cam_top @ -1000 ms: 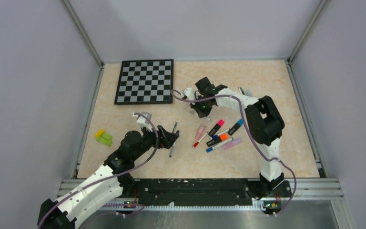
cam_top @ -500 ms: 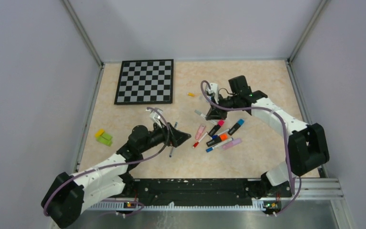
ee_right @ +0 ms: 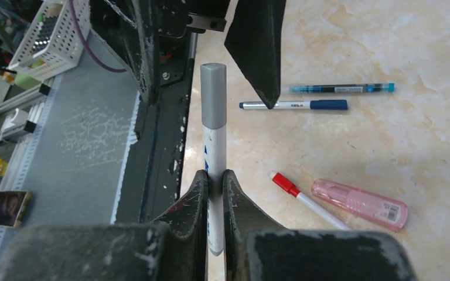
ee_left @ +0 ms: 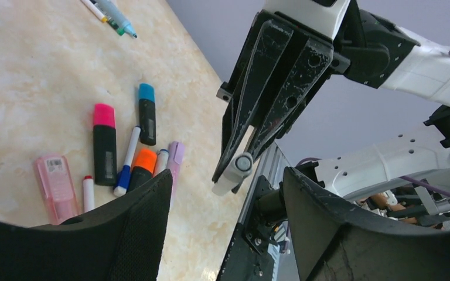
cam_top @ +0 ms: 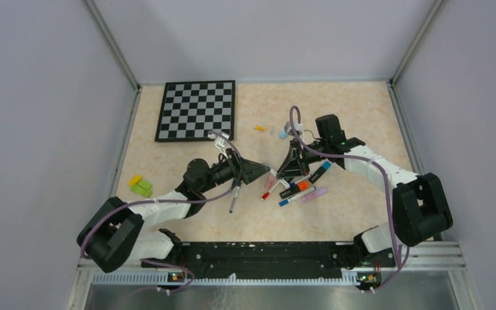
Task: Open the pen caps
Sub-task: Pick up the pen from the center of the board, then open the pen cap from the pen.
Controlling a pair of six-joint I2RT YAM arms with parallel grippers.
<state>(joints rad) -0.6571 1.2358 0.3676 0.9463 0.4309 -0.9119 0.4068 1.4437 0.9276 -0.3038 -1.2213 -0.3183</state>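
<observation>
My right gripper (ee_right: pixel 214 175) is shut on a white pen (ee_right: pixel 214 149) and holds it above the table, its grey pen cap (ee_right: pixel 213 96) pointing at the left arm. My left gripper (ee_left: pixel 227 172) is open; its black fingers (ee_right: pixel 258 47) flank the cap without touching it. From above, the two grippers meet tip to tip, left gripper (cam_top: pixel 263 170) against right gripper (cam_top: pixel 280 173). The cap's round end (ee_left: pixel 243 163) faces the left wrist camera. Capped pens and markers (cam_top: pixel 300 184) lie below in pink, blue, orange and lilac. A yellow cap (cam_top: pixel 259 128) lies loose.
A chessboard (cam_top: pixel 197 110) lies at the back left and a yellow-green block (cam_top: pixel 141 186) at the left. A dark-blue-capped pen lies under the left arm, with a teal pen (ee_right: pixel 343 88) beside it. A black rail (cam_top: pixel 265 255) runs along the near edge.
My left arm has stretched rightward, bringing its gripper up to the pen's cap. My right arm swung right, then drew the held pen forward to meet it.
</observation>
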